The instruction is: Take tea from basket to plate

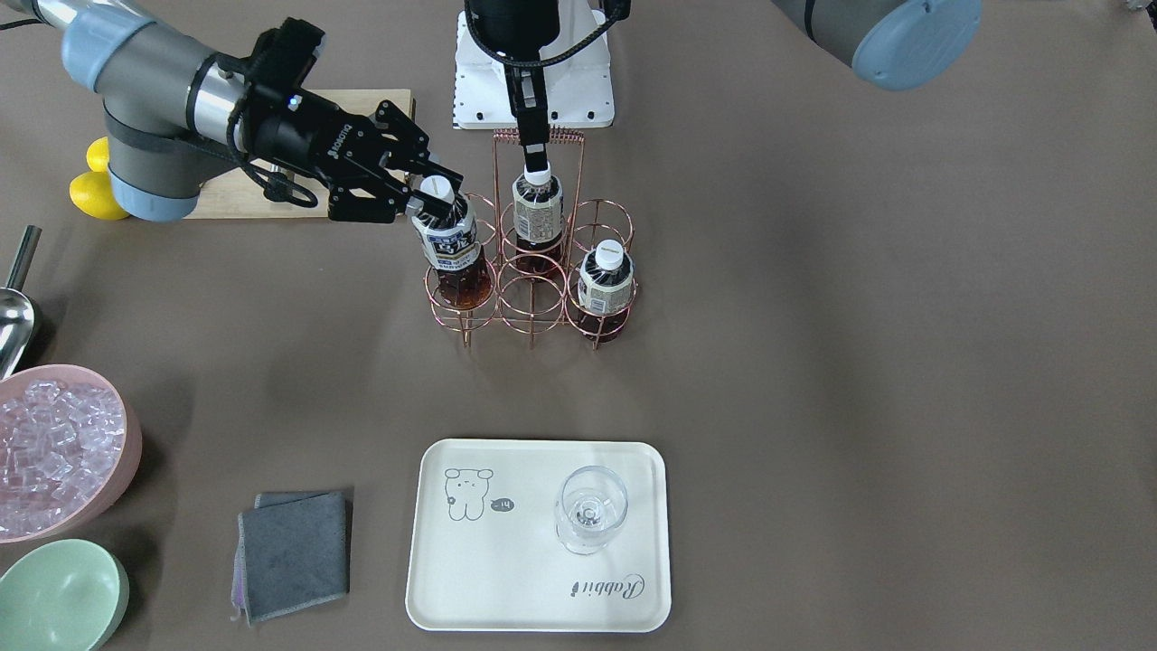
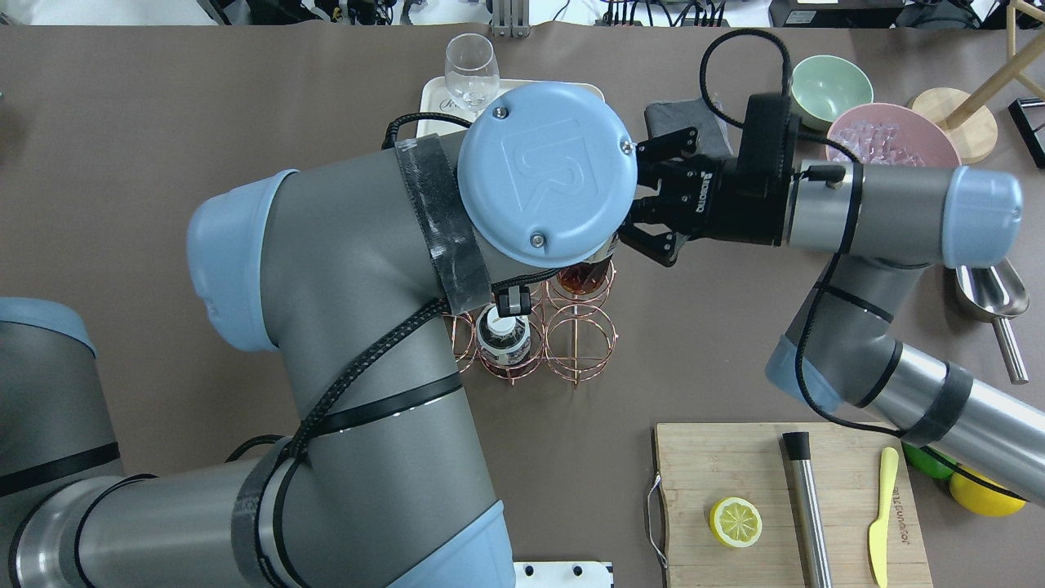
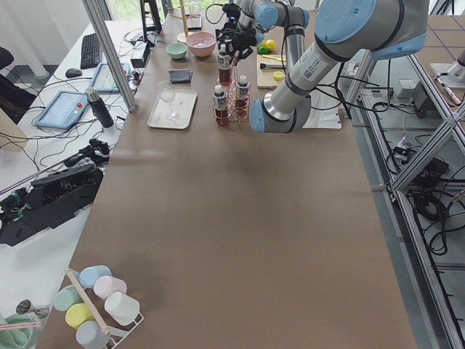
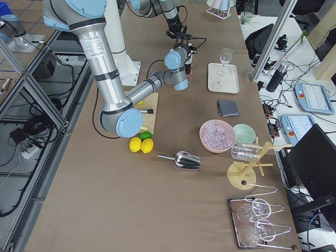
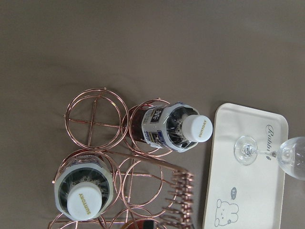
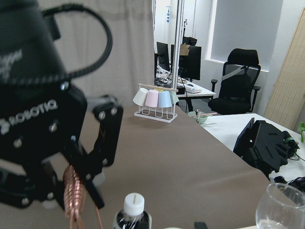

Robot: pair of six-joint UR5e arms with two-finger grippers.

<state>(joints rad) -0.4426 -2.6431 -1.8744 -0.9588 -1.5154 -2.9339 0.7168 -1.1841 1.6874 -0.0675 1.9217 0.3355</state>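
Plate (image 1: 506, 561) on operators' side, well apart from basket (image 1: 497, 298). L gripper (image 1: 533, 136) clenched on top of basket's wire handle. R gripper (image 1: 436, 194) roughly horizontal, fingers clamped on neck of tea (image 1: 449, 242). Tea tilted, base inside corner ring cell on robot's R, operators' side. 2 other bottles (image 1: 604, 282) upright in other cells. Stemmed glass (image 1: 589, 511) upright on plate.

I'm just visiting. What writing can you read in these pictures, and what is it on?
"Rabbit": the plate.
"ROBOTIQ": the right gripper and left gripper.
"SUNTORY": white bottle caps in the basket.
"UR": the left arm's blue joint cap.
Bottle labels: too small to read.
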